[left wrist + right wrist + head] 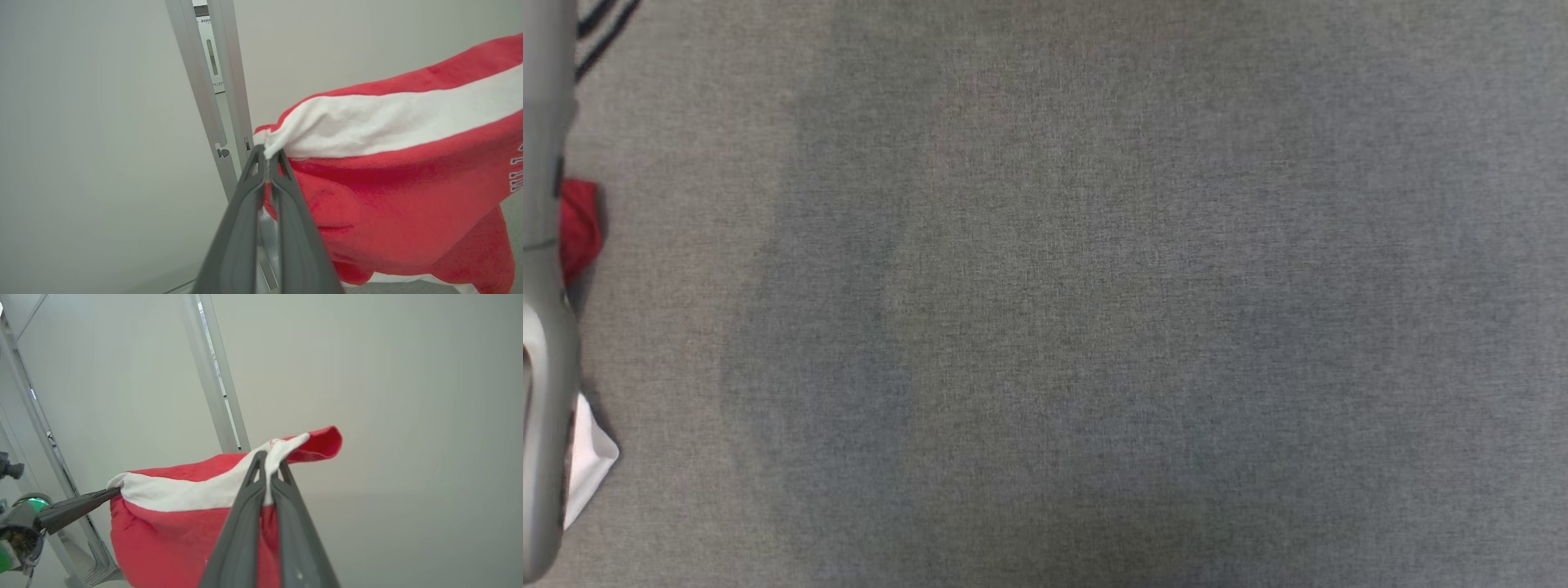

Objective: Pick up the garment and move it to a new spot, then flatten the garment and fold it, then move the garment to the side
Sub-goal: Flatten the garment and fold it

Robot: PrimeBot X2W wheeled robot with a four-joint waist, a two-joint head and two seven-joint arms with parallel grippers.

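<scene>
The garment (400, 196) is red with a broad white stripe and some lettering, and it hangs in the air between both grippers. My left gripper (267, 157) is shut on one end of the white stripe. My right gripper (269, 461) is shut on the stripe's other end, and the garment (171, 535) sags below it. The right wrist view also has the left gripper (114, 492) pinching the far corner. In the head view a pale forearm (543, 327) runs down the left edge, with bits of the garment (578, 229) peeking out beside it.
A grey fabric-covered surface (1094, 310) spreads across the head view. Black cables (600, 33) lie at its top left corner. A metal frame post (204, 102) stands against a pale wall behind the garment, and the same post (216, 396) is in the right wrist view.
</scene>
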